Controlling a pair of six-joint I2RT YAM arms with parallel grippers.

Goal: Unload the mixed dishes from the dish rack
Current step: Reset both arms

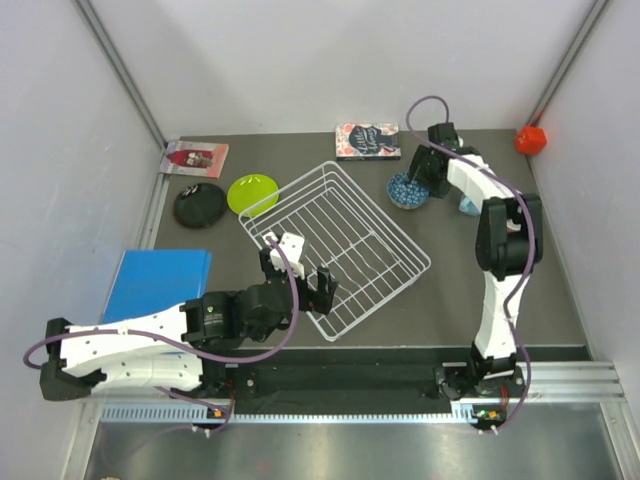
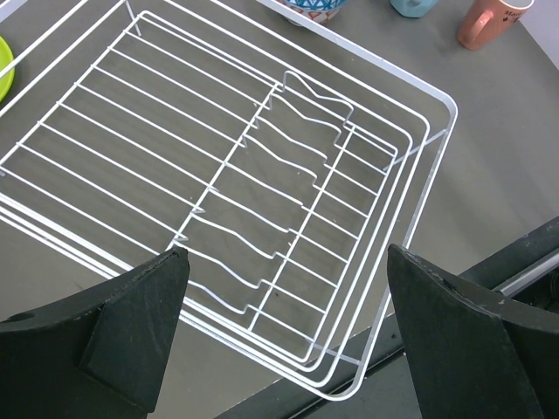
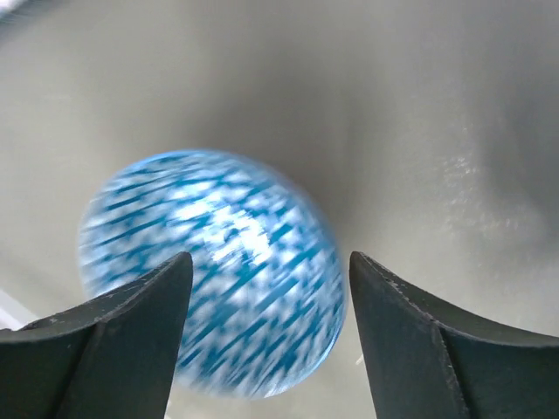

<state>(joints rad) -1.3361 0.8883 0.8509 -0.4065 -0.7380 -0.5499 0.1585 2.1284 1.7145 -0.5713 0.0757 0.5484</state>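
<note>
The patterned bowl (image 3: pixel 210 271) in the right wrist view is smeared by blur, its pattern unreadable, while from above the light-blue mug (image 1: pixel 467 206), toward the tabletop's (image 1: pixel 545 285) far right corner, hides mostly behind the right arm (image 1: pixel 500 240), and the left wrist view's top edge crops the salmon-pink mug (image 2: pixel 487 24).

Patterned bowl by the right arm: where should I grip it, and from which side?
Probably the rim, from straight above: the bowl sits upright, mouth up, and looks wider than the open right gripper, so pinch one wall, a finger inside.
</note>
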